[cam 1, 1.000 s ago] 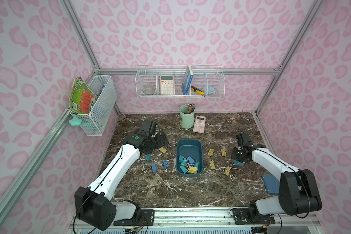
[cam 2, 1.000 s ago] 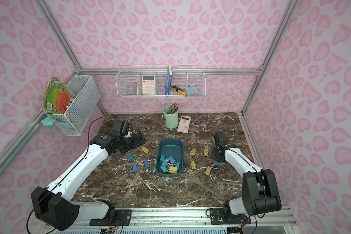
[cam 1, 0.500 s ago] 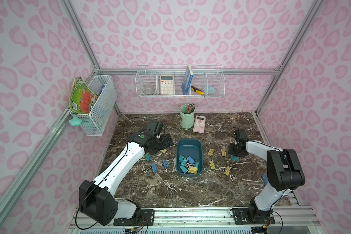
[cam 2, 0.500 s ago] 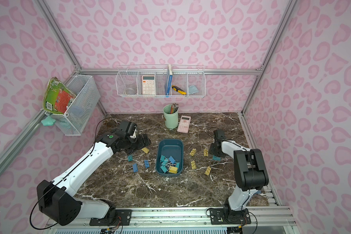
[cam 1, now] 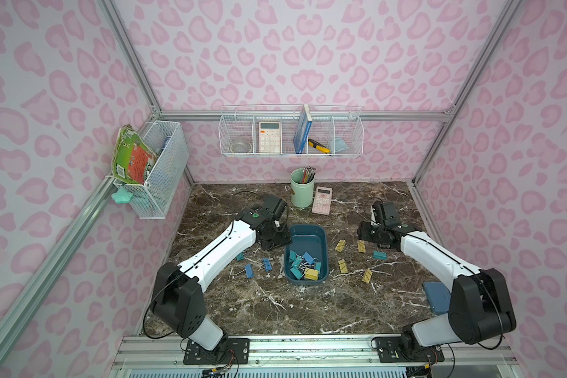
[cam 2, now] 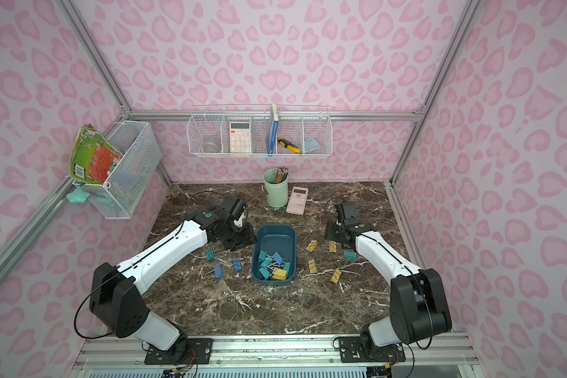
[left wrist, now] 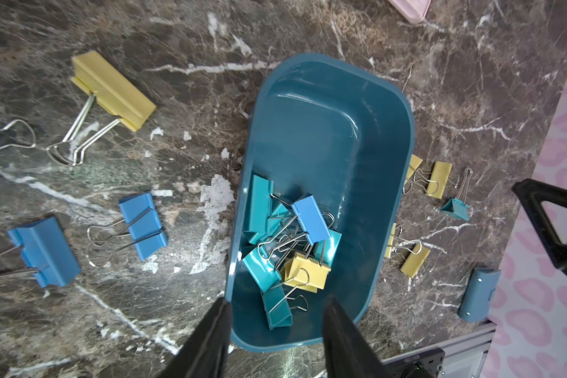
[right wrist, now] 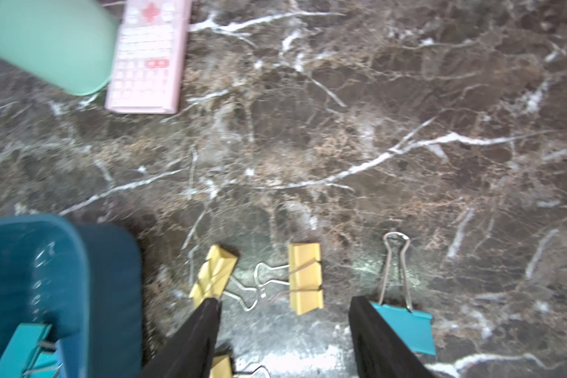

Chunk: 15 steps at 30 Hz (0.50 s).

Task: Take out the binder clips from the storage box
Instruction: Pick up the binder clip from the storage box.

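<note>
The dark teal storage box (cam 1: 308, 230) (cam 2: 275, 237) sits mid-table, with several binder clips (cam 1: 303, 265) (left wrist: 292, 242) piled at its near end. More clips lie on the table: blue ones (cam 1: 248, 271) to its left, yellow ones (cam 1: 340, 245) and a teal one (cam 1: 379, 255) to its right. My left gripper (cam 1: 275, 240) (left wrist: 277, 312) hovers open at the box's far left corner, holding nothing. My right gripper (cam 1: 365, 234) (right wrist: 284, 304) is open over the yellow clips (right wrist: 305, 278). The teal clip (right wrist: 406, 327) lies just outside one finger.
A mint pencil cup (cam 1: 301, 191) and a pink calculator (cam 1: 322, 200) stand behind the box. A flat blue case (cam 1: 436, 296) lies near the right arm's base. White wire baskets (cam 1: 290, 131) hang on the back and left walls.
The right gripper has opened and drawn back; the teal clip now lies loose on the table. The left gripper has swung right to the box's corner, its jaws narrower.
</note>
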Motion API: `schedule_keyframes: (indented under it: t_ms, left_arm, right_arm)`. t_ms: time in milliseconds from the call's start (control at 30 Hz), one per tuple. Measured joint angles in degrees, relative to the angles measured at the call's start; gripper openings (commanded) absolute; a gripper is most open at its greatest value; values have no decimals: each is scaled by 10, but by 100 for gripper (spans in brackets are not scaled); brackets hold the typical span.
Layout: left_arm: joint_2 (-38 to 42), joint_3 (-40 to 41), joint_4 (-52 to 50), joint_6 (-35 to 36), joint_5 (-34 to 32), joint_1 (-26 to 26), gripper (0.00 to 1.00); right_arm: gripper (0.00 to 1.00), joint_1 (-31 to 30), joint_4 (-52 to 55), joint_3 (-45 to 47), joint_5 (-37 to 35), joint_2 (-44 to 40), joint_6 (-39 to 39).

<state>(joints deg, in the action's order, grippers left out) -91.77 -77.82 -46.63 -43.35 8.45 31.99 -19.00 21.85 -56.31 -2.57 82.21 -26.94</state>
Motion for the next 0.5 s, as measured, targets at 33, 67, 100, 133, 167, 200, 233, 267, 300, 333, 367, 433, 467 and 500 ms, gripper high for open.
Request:
schedule_keyframes:
  t_ms: [33,67,100,133,167,200,233,267,300,333,367,433,467,500]
  left_arm:
    - [-10,-3,-3,0,4,10,35]
    - [-17,-6,-4,0,7,18,34]
    - [-28,-8,-4,0,12,28,32]
    - [-39,-10,-4,1,16,36,31]
    - [-51,-12,-5,4,21,45,30]
    - [-61,-14,-5,7,26,51,29]
    - [-73,-17,-5,14,32,59,29]
    - [-84,-20,-6,17,37,67,29]
    - [-95,-23,-7,20,41,73,28]
    - [-105,-28,-8,25,43,80,28]
    - [-115,-33,-8,31,45,86,28]
    - [-130,-38,-9,41,46,97,28]
    - [-138,-40,-10,46,47,102,28]
    - [-145,-42,-11,49,48,106,27]
  right_arm:
    - [86,-9,2,0,2,-10,0]
    - [89,-14,2,2,2,-18,2]
    - [93,-18,2,4,2,-27,2]
    - [99,-20,2,6,2,-36,1]
    - [99,-22,2,9,5,-45,0]
    - [99,-22,2,12,8,-52,1]
    - [99,-23,1,16,13,-59,1]
    - [99,-24,0,20,17,-66,0]
    - [99,-24,0,23,17,-71,0]
    - [99,-24,0,26,18,-77,0]
    - [99,-24,0,29,21,-83,0]
    - [99,-24,0,33,23,-89,0]
    - [99,-24,0,35,23,-91,0]
    - [99,-24,0,38,23,-92,0]
